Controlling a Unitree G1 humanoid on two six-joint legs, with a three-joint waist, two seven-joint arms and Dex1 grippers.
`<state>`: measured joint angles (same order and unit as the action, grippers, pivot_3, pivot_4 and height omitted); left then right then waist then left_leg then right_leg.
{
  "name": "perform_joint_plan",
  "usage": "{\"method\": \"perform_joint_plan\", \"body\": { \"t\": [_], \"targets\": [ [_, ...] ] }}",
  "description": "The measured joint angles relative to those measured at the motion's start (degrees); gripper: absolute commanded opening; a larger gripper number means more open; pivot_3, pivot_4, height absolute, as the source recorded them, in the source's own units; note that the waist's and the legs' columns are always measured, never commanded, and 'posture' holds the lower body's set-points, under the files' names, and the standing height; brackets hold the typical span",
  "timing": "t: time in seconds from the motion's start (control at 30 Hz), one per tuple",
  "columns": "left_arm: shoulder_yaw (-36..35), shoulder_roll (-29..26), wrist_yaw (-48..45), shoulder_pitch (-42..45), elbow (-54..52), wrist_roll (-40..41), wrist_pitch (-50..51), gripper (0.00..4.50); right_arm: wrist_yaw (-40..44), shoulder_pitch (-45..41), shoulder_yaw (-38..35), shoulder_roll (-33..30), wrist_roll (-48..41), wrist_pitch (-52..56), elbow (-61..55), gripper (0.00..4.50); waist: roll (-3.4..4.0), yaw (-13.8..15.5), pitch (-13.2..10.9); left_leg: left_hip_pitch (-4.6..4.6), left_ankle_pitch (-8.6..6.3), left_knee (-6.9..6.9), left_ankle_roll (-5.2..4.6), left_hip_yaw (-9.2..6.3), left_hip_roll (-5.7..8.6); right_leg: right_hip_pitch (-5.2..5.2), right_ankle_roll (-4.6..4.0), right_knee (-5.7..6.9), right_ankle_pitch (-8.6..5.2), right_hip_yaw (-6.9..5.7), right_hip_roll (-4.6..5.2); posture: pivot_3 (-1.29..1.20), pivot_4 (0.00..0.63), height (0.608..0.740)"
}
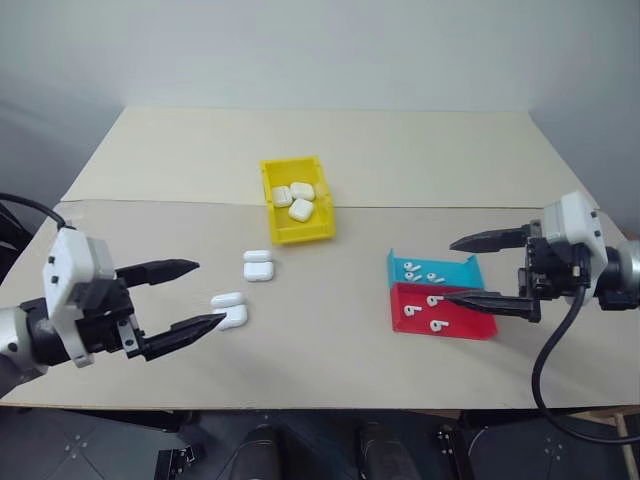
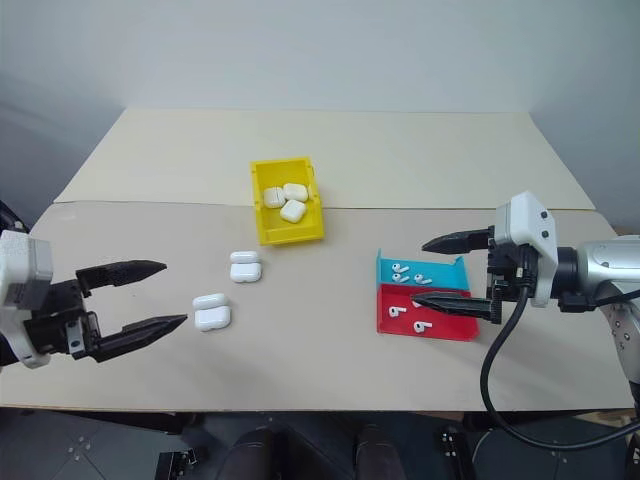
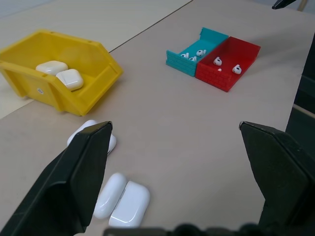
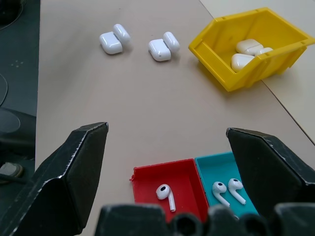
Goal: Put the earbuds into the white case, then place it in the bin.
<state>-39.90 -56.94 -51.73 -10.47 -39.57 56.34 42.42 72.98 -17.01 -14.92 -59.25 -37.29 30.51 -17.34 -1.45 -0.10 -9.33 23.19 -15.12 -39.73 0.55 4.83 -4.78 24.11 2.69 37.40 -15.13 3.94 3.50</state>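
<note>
Both pincers are spread wide and hold nothing: the left pincer (image 1: 192,297) is just beside two open, glossy, rounded white cases (image 1: 230,311), the right pincer (image 1: 462,268) hovers over the ribbed blue tray (image 1: 462,272) and red tray (image 1: 470,323). The trays hold tiny smooth stemmed earbuds (image 1: 433,300), three in each. The yellow plastic bin (image 1: 275,190) stands well ahead of both, with three closed cases.

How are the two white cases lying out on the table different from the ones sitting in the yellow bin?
The table cases lie open, lids flipped back, side by side and apart. The bin cases are shut and huddled together, touching, inside the yellow bin. There are two on the table, three in the bin. All are glossy, white and rounded.
</note>
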Motion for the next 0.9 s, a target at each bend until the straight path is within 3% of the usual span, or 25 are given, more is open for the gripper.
{"method": "perform_joint_plan", "body": {
  "t": [0.5,0.9],
  "targets": [
    [0.0,-0.2,1.7,1.0,0.1,-0.7,1.7,4.5,0.5,-0.9,0.7,0.0,0.1,0.0,0.8,4.46,0.0,0.0,0.0,0.0,0.0,0.0,0.0,0.0,0.0,0.01,0.0,0.02,0.0,0.0,0.0,0.0,0.15,0.74],
    [0.6,-5.5,5.8,2.0,-0.4,-2.3,6.9,4.5,0.8,-5.6,3.2,0.0,0.6,-0.1,3.5,4.46,0.0,-0.2,0.0,-0.02,0.0,0.0,0.0,0.03,0.0,0.04,-0.01,0.07,0.0,0.04,0.0,0.0,0.15,0.74]
  ]
}}
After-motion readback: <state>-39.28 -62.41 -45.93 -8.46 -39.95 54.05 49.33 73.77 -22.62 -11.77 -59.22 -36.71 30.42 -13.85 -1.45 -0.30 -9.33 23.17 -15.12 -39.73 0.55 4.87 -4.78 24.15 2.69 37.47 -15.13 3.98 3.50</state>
